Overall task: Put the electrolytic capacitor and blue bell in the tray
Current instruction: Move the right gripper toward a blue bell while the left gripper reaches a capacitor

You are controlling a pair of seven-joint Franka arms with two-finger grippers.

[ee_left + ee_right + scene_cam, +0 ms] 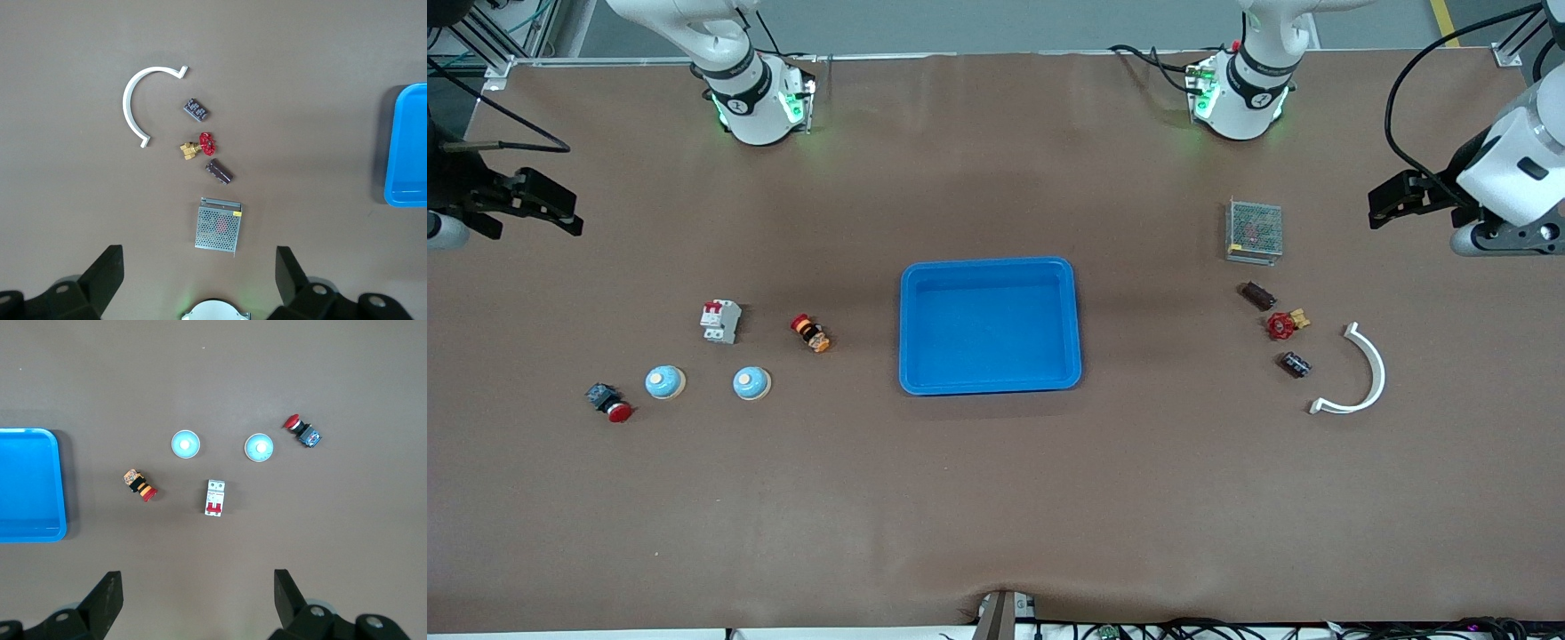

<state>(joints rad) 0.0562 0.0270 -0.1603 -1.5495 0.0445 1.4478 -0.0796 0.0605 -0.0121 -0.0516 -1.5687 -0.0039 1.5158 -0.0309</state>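
I note two blue bells (665, 382) (751, 383) nearest the front camera at the right arm's end; two capacitors (1296, 364) at the left arm's end. The tray (990, 267) sits mid-table. Left gripper (1383, 204) and right gripper (560, 209) hang high, fingers apart, holding nothing.

Tray (990, 267) at the table's (996, 498) centre; two bells (665, 382) (751, 383) toward the right arm's end, capacitors (1296, 364) (1259, 295) toward the left arm's.
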